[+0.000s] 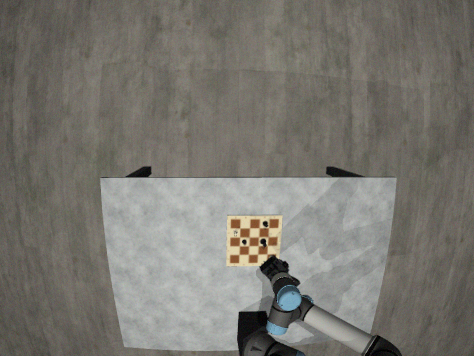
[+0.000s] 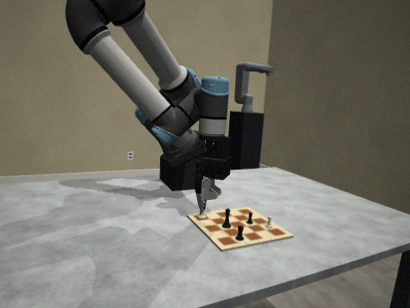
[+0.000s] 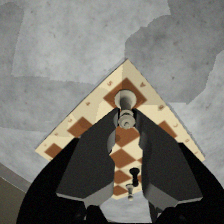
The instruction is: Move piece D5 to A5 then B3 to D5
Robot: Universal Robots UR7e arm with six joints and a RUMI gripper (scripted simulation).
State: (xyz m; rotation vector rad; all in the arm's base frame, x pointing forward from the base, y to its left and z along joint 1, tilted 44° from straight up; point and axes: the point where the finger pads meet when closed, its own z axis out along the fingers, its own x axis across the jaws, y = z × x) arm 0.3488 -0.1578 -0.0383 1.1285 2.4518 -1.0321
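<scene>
Board (image 2: 225, 247) on table (image 2: 108, 259); tool (image 2: 201, 208) over its corner square.

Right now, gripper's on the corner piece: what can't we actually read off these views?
- Top view: held white piece hidden under the gripper and wrist.
- Edge letters and numbers on the board: blurred in wrist view, too small in the others.
- Exterior view: whether the white piece touches the board; too small.
- Wrist view: far squares hidden behind the fingers; only two pieces show in the gap.
</scene>
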